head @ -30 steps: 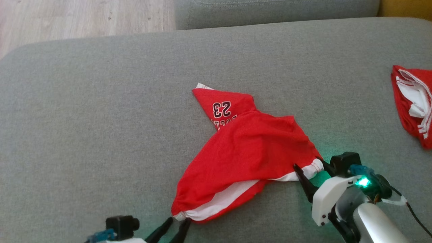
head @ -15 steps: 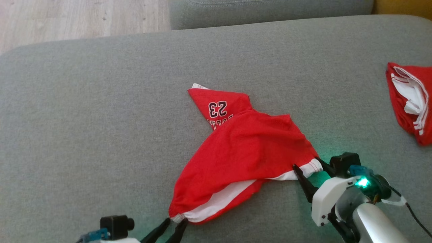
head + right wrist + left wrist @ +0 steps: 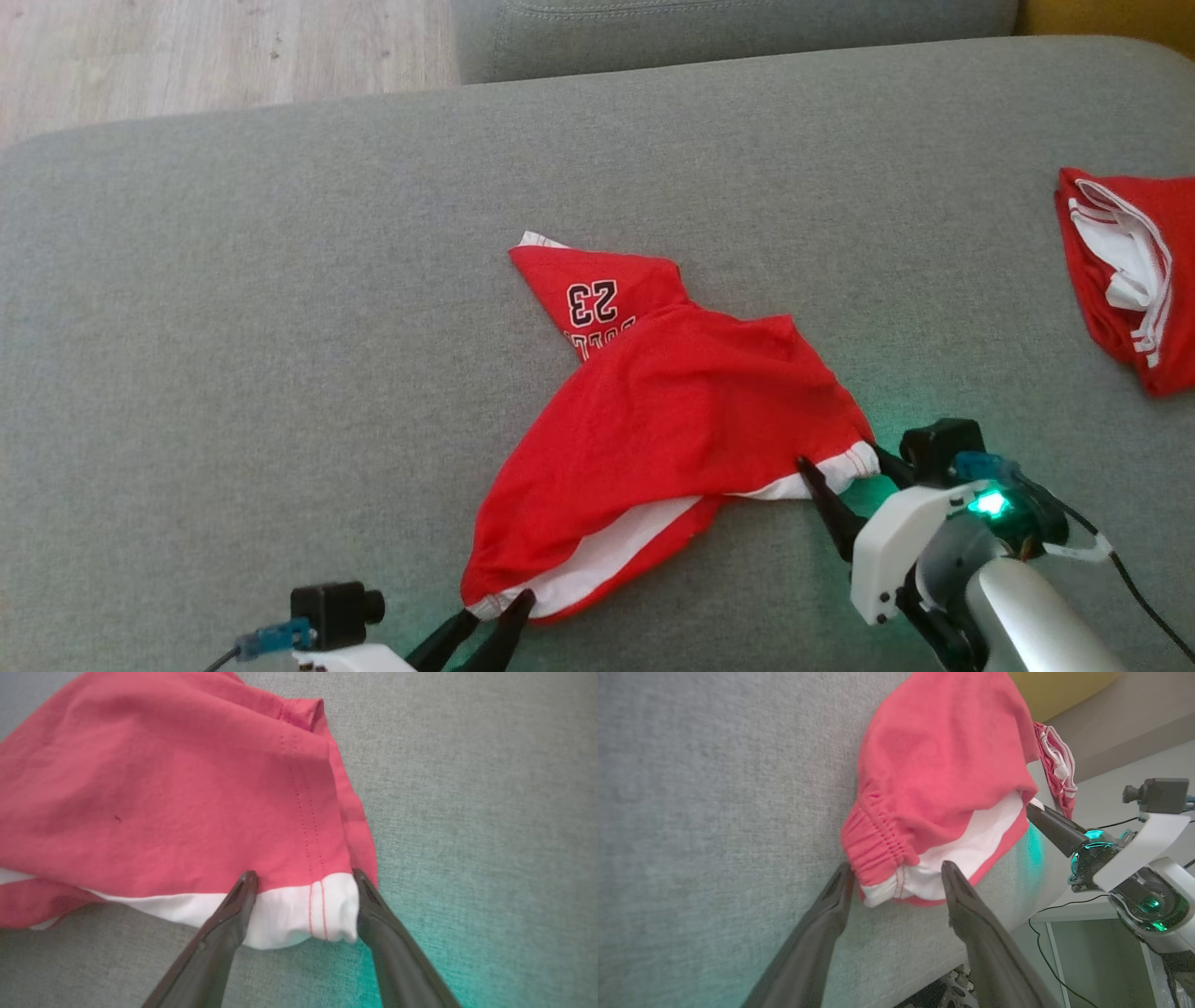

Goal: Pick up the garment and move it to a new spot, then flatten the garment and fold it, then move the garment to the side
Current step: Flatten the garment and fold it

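Garment (image 3: 672,420) crumpled, L gripper (image 3: 896,870) astride waistband

garment (image 3: 672,411): mid sofa cushion (image 3: 233,327)
left claw (image 3: 501,605): straddling its near-left corner
right claw (image 3: 838,457): straddling near-right corner
second garment (image 3: 1120,271): far right

**Cropped and covered**

The second red-and-white garment (image 3: 1120,280) runs off the head view's right edge. On the crumpled red jersey shorts (image 3: 672,420), a fold covers half the black lettering (image 3: 602,333) under the "23". The bottom edge crops the left gripper (image 3: 499,604).
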`<state>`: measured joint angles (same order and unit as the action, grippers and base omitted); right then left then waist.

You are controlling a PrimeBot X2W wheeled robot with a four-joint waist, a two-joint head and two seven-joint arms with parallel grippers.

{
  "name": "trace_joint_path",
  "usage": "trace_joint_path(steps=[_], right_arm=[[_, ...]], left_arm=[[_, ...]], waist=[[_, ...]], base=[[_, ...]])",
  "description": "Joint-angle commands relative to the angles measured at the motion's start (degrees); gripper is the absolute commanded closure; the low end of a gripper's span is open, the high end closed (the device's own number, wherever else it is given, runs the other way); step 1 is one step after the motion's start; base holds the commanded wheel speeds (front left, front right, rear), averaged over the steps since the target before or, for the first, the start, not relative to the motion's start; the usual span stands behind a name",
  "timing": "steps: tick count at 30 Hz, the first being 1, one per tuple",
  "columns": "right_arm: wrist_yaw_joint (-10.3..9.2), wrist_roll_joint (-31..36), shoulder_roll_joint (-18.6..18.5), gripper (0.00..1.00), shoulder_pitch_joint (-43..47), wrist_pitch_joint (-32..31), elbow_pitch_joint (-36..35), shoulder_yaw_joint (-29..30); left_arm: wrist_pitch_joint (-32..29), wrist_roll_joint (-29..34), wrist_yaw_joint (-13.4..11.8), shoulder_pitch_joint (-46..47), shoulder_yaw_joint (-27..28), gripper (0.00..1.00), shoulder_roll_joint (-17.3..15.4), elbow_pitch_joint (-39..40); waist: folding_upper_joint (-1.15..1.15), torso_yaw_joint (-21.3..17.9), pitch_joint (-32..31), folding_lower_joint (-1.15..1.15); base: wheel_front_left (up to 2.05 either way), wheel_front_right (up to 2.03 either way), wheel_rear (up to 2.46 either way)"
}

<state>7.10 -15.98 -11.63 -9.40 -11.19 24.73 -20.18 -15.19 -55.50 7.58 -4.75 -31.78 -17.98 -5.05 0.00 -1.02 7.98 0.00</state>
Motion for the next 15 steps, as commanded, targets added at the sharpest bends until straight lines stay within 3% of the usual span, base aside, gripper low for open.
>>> trace_joint_path(steps=[1,3,5,7,8,9,10,11,12,13,15], right_arm=[[0.39,-0.94,-0.57,0.0,-1.08,-0.98,-1.07,-2.34],[0.39,-1.44,-0.77,0.0,-1.17,-1.45,-1.09,-2.73],[0.39,-2.04,-0.79,0.0,-1.3,-2.3,-0.88,-3.25],[0.39,-3.09,-0.75,0.0,-1.4,-3.35,-0.58,-3.81],[0.39,-3.74,-0.75,0.04,-1.45,-3.91,-0.45,-4.17],[0.39,-4.28,-0.86,0.54,-1.58,-4.16,-0.5,-4.6],[0.39,-4.28,-0.86,0.54,-1.58,-4.16,-0.5,-4.6],[0.39,-5.11,-0.83,0.68,-1.59,-4.15,-0.49,-4.57],[0.39,-6.18,-0.76,1.0,-1.57,-4.35,-0.56,-4.91],[0.39,-7.34,-0.86,1.0,-1.55,-4.51,-0.87,-5.52],[0.39,-10.1,-1.07,1.0,-1.47,-3.92,-1.9,-5.46]], left_arm=[[1.06,-0.5,-0.09,2.71,1.12,0.14,-1.15,1.19],[1.45,-0.82,-0.09,3.11,0.65,0.29,-1.21,0.97],[1.78,-1.12,-0.09,3.56,0.15,0.35,-1.26,0.73],[2.16,-1.43,-0.09,4.04,-0.4,0.47,-1.32,0.49],[2.45,-1.57,-0.09,4.3,-0.63,0.51,-1.34,0.37],[2.78,-1.73,-0.09,4.55,-0.86,0.55,-1.33,0.29],[2.78,-1.73,-0.09,4.55,-0.86,0.55,-1.33,0.29],[3.08,-2.03,-0.09,4.76,-1.09,0.58,-1.3,0.19],[3.27,-2.46,-0.09,4.94,-1.42,0.74,-1.3,0.14],[3.42,-2.89,-0.09,5.15,-1.85,1.0,-1.35,0.17],[3.65,-3.83,-0.09,5.41,-2.78,1.0,-1.65,0.55]], waist=[[0.0,-0.06,0.02,0.0],[0.0,-0.11,0.16,0.0],[0.0,-0.14,0.18,0.0],[0.0,-0.17,0.15,0.0],[0.0,-0.2,0.09,0.0],[0.0,-0.22,0.05,0.0],[0.0,-0.22,0.05,0.0],[0.0,-0.25,-0.08,0.0],[0.0,-0.26,-0.23,0.0],[0.0,-0.29,-0.44,0.0],[0.0,-0.41,-0.9,0.0]], base=[[0.0,0.0,0.0],[0.0,0.0,0.0],[0.0,0.0,0.0],[0.0,0.0,0.0],[0.0,0.0,0.0],[0.0,0.0,0.0],[0.0,0.0,0.0],[0.0,0.0,0.0],[0.0,0.0,0.0],[0.0,0.0,0.0],[0.0,0.0,0.0]])
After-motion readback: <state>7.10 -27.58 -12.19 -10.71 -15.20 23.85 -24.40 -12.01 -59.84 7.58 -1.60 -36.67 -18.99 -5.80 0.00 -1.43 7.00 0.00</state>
